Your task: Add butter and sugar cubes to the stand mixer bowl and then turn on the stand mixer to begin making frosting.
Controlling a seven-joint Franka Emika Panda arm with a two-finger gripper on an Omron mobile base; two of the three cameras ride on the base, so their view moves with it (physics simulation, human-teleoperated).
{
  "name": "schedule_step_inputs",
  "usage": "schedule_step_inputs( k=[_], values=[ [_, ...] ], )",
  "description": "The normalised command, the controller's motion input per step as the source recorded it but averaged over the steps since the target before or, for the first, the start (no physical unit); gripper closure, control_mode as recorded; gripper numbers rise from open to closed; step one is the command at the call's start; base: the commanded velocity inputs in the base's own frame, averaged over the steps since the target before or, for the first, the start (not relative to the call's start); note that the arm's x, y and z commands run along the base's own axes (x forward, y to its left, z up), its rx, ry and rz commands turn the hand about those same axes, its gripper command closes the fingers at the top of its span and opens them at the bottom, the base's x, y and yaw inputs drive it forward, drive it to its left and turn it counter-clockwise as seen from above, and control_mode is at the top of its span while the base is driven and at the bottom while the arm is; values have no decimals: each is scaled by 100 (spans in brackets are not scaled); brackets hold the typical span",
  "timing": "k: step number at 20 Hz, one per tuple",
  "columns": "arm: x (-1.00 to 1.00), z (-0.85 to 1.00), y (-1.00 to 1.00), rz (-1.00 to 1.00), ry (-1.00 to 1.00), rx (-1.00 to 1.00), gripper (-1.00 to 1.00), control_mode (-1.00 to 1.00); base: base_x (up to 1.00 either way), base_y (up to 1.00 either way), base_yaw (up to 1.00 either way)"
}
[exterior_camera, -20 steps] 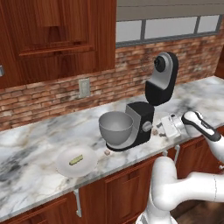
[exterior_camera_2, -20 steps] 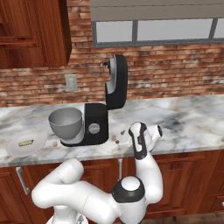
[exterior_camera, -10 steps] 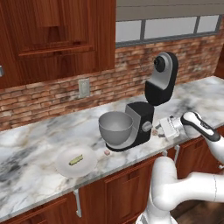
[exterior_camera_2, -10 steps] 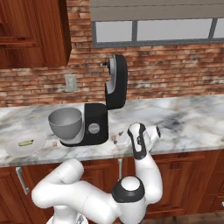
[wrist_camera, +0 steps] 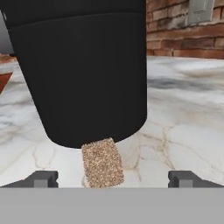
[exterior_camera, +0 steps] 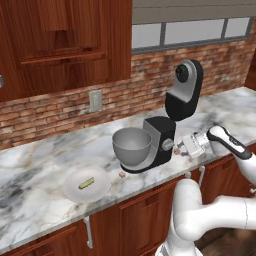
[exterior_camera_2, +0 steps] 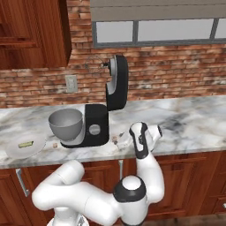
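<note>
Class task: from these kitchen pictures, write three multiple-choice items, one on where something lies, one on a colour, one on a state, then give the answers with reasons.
1. Where does the butter lie?
A. in the bowl
B. on the white plate
C. on the floor

2. What colour is the mixer's base?
A. black
B. red
C. white

3. How does the pincer stand?
A. shut on the butter
B. shut and empty
C. open, a sugar cube between its tips

Answers: 1 B, the stick rests on the plate, left of the bowl. 2 A, the base beside the bowl is black. 3 C, the hand view shows the tips wide apart with the sugar cube between them, ungripped.
</note>
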Motion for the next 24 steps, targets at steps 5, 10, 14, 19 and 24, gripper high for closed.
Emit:
schedule_step_inputs(
  k=[5,10,14,19,24],
  values=[
    [-77,-22,48,0,-2,0,-100,-100,0,0,0],
    [-45,-24,74,0,-11,0,-100,-100,0,0,0],
    [4,-38,93,-1,-22,0,-100,-100,0,0,0],
    [15,-43,99,-5,-16,0,100,-100,0,0,0],
    [1,-22,66,-7,-9,0,100,-100,0,0,0]
  ],
)
